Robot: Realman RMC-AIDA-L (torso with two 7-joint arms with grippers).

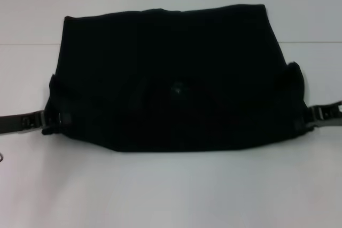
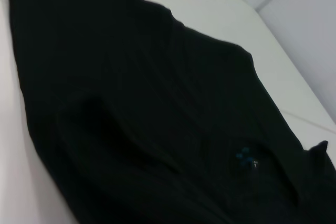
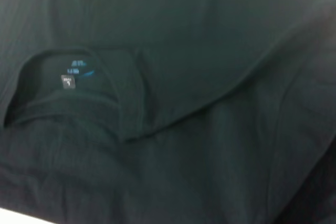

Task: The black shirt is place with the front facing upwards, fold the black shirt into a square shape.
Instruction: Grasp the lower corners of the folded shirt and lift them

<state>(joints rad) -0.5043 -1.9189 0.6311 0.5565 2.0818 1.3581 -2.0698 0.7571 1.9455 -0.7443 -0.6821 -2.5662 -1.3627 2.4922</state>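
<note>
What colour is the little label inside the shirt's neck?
Blue, clearest in the right wrist view: label on the black shirt.

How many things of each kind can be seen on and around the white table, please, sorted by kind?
Black shirt: 1
Blue neck label on the shirt: 1
Robot claws: 2, the left claw and the right claw, each at one side edge of the shirt
White table: 1
Total: 5

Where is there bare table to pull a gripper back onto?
Free: the white table nearer the robot than the black cloth T-shirt, and beyond its far edge. Crowded: the shirt's two side edges, with the left gripper and right gripper.
</note>
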